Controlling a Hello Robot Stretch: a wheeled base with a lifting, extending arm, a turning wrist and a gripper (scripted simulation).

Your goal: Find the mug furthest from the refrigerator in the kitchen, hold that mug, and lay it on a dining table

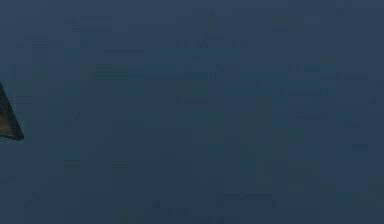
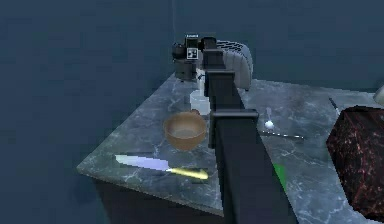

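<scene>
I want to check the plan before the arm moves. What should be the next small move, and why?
Probably draw the arm back a little. The gripper appears by the toaster, while a small white thing, perhaps the mug, stands nearer on the counter beside the brown bowl. Whether the gripper holds anything cannot be told.

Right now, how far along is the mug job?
Done: the arm extends across the marble counter. In hand: the fingers sit by the toaster, near a pale cup next to the brown bowl; can't tell whether they hold anything. Left: a confirmed lift of the cup, then the carry to a dining table.
</scene>
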